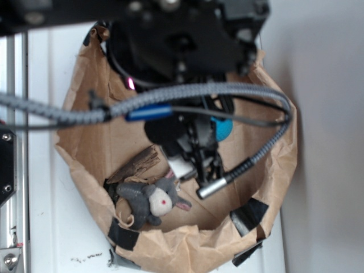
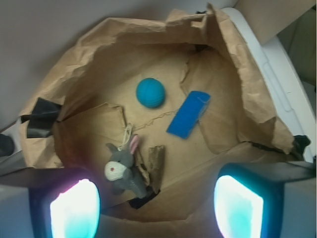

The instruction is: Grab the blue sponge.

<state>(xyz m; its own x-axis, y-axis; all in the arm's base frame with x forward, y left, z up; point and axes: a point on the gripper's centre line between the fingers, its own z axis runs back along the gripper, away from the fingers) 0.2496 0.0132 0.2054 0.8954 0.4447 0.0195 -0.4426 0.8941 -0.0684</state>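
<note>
**Open claw hanging over a paper-lined nest**

A crumpled brown paper bag [image 2: 237, 69], rolled down into a shallow basin and patched with black tape [image 2: 42, 119], is sitting on a white surface [image 1: 51, 244] beside a pale grey wall. Its wrinkled floor is serving as the work area.

The gripper [image 2: 156, 203] is hanging above the basin with its jaws spread wide apart, and nothing is sitting between them. In the wrist view, the two fingertips [image 2: 74, 210] are showing at the bottom corners, glowing pink-cyan on one side and cyan on the other, with the whole floor of the bag visible through the gap. They are touching no object.

The blue sponge [image 2: 188, 114] is lying flat on the bag floor, tilted diagonally, well clear of the fingertips and just right of the centre of the basin in the wrist view. A teal ball [image 2: 150, 92] is resting just to its left, apart from it. Nearer the claw, a small grey stuffed rabbit [image 2: 124, 171] is lying beside a piece of brown bark [image 2: 156, 163].

From the exterior view, the black arm [image 1: 182, 40] is reaching in from the top, pointing down into the bag, with grey braided cables [image 1: 227, 91] looping across it. The arm is hiding the sponge there; only a sliver of the ball [image 1: 223, 128] is showing.
</note>
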